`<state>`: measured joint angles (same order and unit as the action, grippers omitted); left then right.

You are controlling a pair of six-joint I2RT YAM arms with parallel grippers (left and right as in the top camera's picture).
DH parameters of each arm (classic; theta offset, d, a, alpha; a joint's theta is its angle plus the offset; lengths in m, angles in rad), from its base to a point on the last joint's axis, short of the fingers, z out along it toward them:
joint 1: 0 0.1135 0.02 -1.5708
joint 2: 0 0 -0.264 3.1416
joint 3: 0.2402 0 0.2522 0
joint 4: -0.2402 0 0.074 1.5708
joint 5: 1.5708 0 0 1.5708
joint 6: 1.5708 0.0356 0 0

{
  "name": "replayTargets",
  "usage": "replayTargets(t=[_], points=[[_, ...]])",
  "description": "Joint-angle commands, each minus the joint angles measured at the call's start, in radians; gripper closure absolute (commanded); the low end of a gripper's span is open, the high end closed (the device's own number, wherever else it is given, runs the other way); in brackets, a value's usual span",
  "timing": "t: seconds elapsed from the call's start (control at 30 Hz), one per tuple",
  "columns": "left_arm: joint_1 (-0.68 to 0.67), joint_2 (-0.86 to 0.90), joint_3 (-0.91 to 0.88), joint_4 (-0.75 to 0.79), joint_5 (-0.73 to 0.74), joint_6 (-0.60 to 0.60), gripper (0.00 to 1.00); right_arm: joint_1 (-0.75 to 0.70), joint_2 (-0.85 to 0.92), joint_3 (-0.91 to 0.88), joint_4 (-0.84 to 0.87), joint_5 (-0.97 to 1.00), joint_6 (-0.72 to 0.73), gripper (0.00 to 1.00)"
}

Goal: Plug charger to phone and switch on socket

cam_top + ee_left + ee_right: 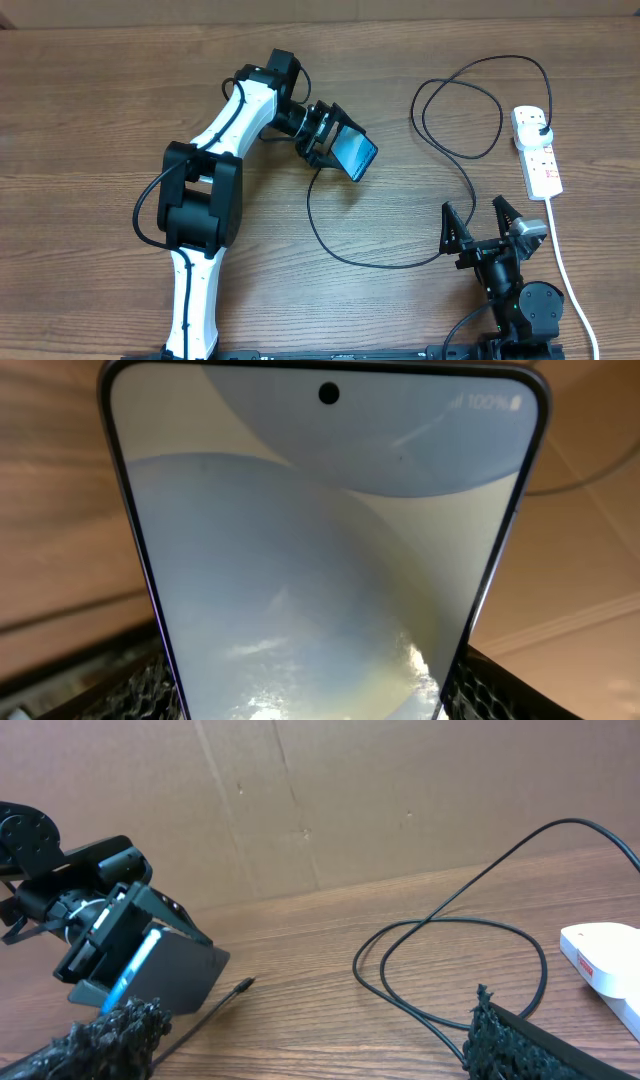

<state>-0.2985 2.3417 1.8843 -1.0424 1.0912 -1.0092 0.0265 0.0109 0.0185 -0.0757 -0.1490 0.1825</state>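
My left gripper is shut on the phone and holds it tilted above the table. The phone's light blue screen fills the left wrist view; its dark back shows in the right wrist view. The charger cable runs from its black plug in the socket in loops across the table. Its connector tip lies on the wood beside the phone's lower corner, not inserted. My right gripper is open and empty, near the front edge, with the cable loop just ahead of it.
The socket's white cord runs down the right side of the table past my right arm. A cardboard wall stands behind the table. The socket's end shows at the right of the right wrist view.
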Motion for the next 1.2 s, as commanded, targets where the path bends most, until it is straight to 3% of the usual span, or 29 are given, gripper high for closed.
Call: replayTargets(t=[0.0, 0.47, 1.17], points=[[0.021, 0.009, 0.026, 0.001, 0.162, -0.074, 0.40, -0.005, -0.005, -0.011, 0.004, 0.009, -0.001, 0.00], [0.074, 0.009, 0.026, 0.000, 0.213, -0.201, 0.36, -0.005, -0.005, -0.011, 0.003, 0.009, -0.001, 0.00], [0.260, 0.009, 0.026, -0.012, 0.201, -0.202, 0.38, -0.005, -0.005, -0.011, 0.004, 0.009, -0.001, 0.00]])
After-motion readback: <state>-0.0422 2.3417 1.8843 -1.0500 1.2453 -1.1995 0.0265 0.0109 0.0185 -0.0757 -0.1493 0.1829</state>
